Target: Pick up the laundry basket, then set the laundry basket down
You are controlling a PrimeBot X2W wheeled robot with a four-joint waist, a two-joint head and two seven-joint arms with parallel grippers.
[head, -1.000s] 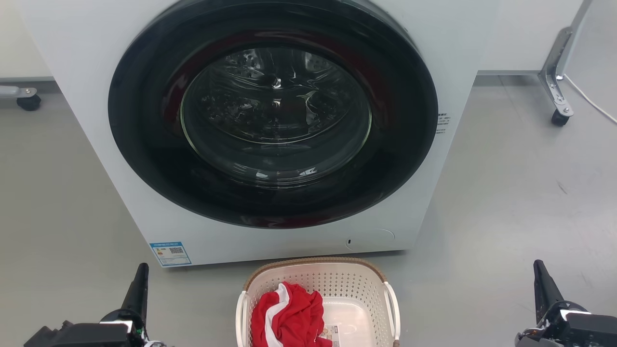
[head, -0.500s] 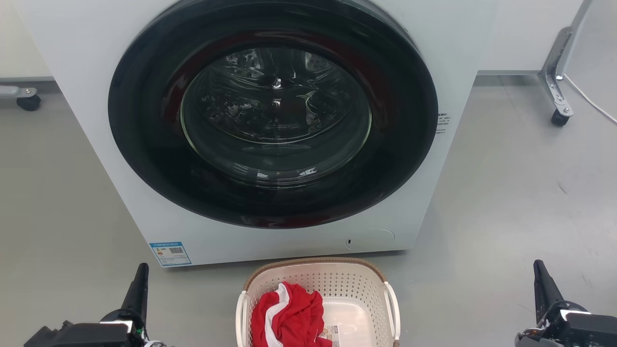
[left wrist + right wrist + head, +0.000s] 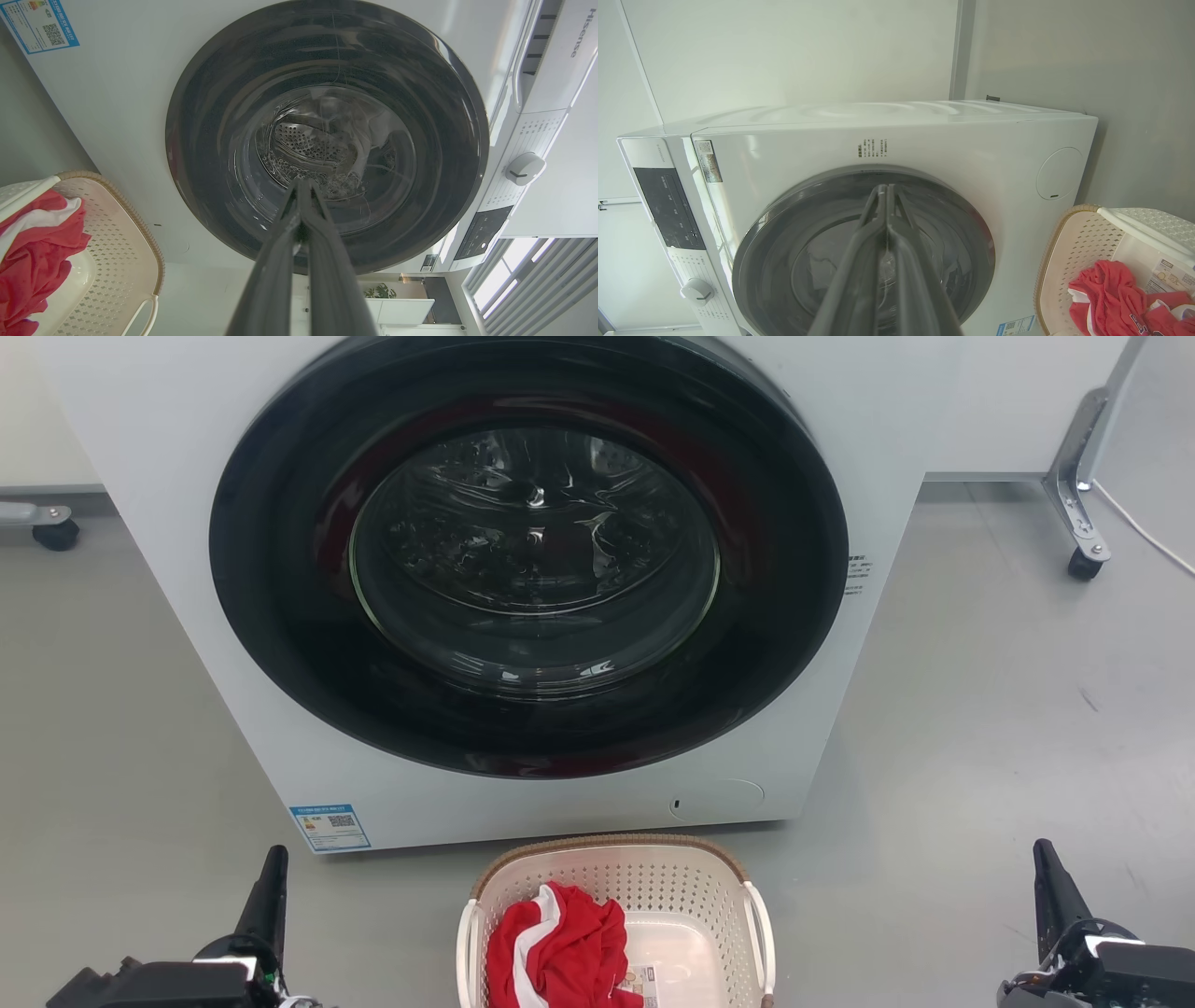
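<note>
Stillness marks the scene against 1 s ago: basket, grippers and camera all match. The laundry basket (image 3: 672,887) sits on the grey floor (image 3: 980,709) at the near centre, just in front of the white washing machine (image 3: 140,523), with a red and white garment (image 3: 560,943) heaped in its left half. The left gripper (image 3: 273,882) is at near left and the right gripper (image 3: 1047,877) at near right, both well apart from the basket. Each has its 2 fingers pressed together on nothing.
</note>
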